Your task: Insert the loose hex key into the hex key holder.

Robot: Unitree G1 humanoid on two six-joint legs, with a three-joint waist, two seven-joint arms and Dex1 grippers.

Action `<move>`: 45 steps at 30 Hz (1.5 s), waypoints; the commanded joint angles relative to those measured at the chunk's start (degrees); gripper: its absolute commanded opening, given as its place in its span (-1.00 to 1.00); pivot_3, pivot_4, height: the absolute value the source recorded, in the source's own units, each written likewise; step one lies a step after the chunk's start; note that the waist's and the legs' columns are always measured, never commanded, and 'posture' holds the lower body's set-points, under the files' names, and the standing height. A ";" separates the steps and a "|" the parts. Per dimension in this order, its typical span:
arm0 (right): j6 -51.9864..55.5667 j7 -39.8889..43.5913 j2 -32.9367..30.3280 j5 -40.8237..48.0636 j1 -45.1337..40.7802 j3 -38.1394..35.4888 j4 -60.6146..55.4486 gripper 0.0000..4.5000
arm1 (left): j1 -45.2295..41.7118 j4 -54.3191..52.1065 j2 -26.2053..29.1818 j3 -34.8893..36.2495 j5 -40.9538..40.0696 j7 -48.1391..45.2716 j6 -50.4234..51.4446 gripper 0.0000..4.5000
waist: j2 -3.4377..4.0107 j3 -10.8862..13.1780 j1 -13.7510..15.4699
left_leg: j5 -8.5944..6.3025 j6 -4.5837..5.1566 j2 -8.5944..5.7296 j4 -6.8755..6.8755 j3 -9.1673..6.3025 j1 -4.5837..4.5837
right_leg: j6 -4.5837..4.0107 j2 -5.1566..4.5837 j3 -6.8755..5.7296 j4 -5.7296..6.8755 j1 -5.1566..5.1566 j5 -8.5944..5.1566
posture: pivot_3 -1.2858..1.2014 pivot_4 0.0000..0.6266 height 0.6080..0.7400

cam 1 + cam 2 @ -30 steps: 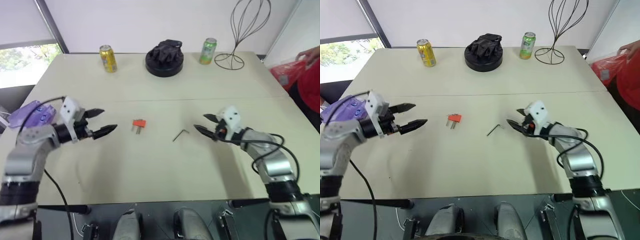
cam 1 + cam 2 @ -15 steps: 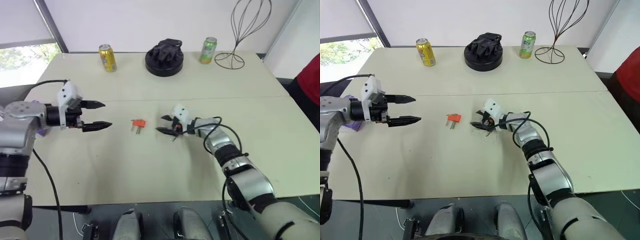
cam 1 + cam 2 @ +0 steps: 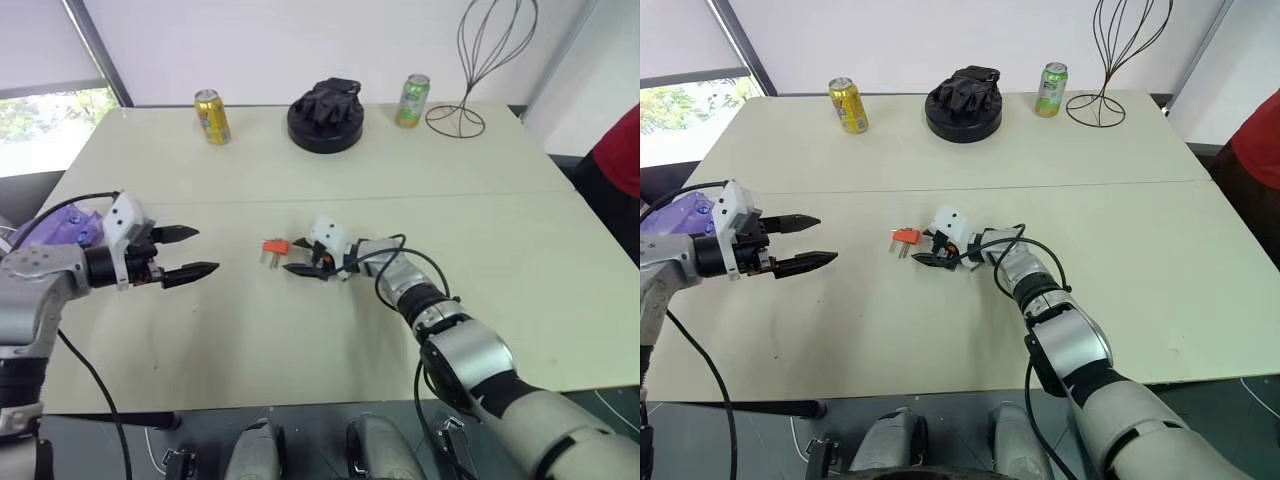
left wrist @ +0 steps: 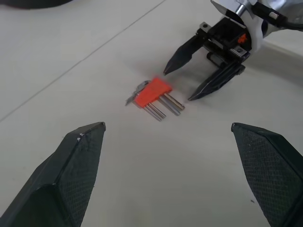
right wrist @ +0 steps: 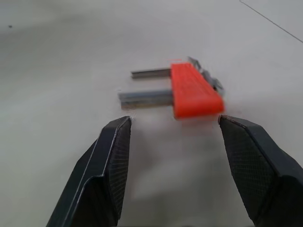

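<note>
The hex key holder (image 3: 275,246) is a small red-orange block with grey keys sticking out, lying flat mid-table. My right gripper (image 3: 298,262) is open just to its right, fingertips almost at the block and nothing between them. In the right wrist view the holder (image 5: 194,92) lies just beyond the spread fingers (image 5: 109,161). My left gripper (image 3: 205,250) hovers open and empty well to the left, pointing at the holder (image 4: 154,92). The left wrist view also catches the right gripper (image 4: 178,85) past the block. The loose hex key is hidden, where my right hand and forearm now lie.
At the table's back stand a yellow can (image 3: 211,116), a black round object (image 3: 325,115), a green can (image 3: 410,100) and a wire stand (image 3: 475,60). A purple object (image 3: 60,225) sits behind my left arm. A person in red (image 3: 620,170) is at the right edge.
My right gripper swept left across the table, over the spot where the loose hex key lay, and ended at the holder. The left gripper stayed open, shifting only slightly.
</note>
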 commanded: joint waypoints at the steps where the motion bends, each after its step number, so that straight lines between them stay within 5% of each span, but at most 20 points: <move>1: -0.59 -1.83 0.93 -0.79 -3.39 -1.62 2.18 0.35 | 0.79 -2.77 -0.44 1.78 -0.73 1.66 -0.19 0.97 | 0.00 0.00 -0.10 | 0.00 -0.01 -0.01 0.00 0.00 0.00 | 0.00 -0.02 0.00 0.00 0.00 0.00 | 0.03 -0.52 1.00; 22: 2.97 -2.82 5.45 -4.15 -7.50 -4.28 6.87 0.35 | 7.78 -9.99 -3.44 3.51 -2.09 7.90 0.53 0.97 | 0.01 0.01 -0.91 | 0.01 -0.04 0.02 -0.09 -0.04 0.02 | 0.00 -0.02 -0.01 0.02 -0.02 0.00 | 0.03 -0.52 1.00; 25: 3.06 -4.54 6.18 -5.09 -8.08 -4.23 7.31 -0.05 | 8.84 -10.88 -3.61 3.91 -2.53 8.64 0.68 1.00 | 0.01 0.01 -0.80 | 0.02 -0.07 0.02 -0.09 -0.04 0.01 | 0.00 -0.07 -0.02 0.02 -0.02 0.00 | 0.03 -0.52 1.00; 29: 3.49 -5.94 6.43 -5.96 -8.14 -4.50 7.54 -0.97 | 10.15 -12.22 -3.95 4.26 -3.07 9.80 0.87 1.00 | 0.01 0.01 -0.85 | 0.08 -0.19 0.01 -0.11 -0.04 0.01 | 0.00 -0.12 -0.04 0.00 -0.02 0.00 | 0.03 -0.52 1.00; 36: 2.76 -6.67 6.60 -6.90 -8.39 -4.79 7.36 -0.97 | 11.67 -13.48 -4.22 4.60 -3.61 10.99 0.89 1.00 | 0.01 0.01 -0.84 | 0.07 -0.90 0.03 -0.19 -0.11 0.01 | 0.00 -0.10 -0.07 0.01 -0.06 0.00 | 0.03 -0.52 1.00; 39: 2.78 -3.73 6.18 -6.18 -8.36 -5.47 6.94 -0.59 | 11.63 -13.30 -4.06 4.62 -3.92 11.04 0.99 1.00 | 0.01 0.01 -0.83 | 0.07 -0.91 0.02 -0.19 -0.11 0.01 | 0.00 -0.10 -0.07 0.00 -0.06 0.00 | 0.03 -0.52 1.00; 45: 0.24 -2.77 4.78 -6.11 -7.80 -6.14 5.89 0.77 | 9.39 -9.86 -3.35 3.82 -3.16 9.68 0.08 1.00 | 0.01 0.01 -0.81 | 0.06 -0.90 0.02 -0.19 -0.11 0.01 | 0.00 -0.08 -0.08 0.00 -0.06 0.00 | 0.03 -0.52 1.00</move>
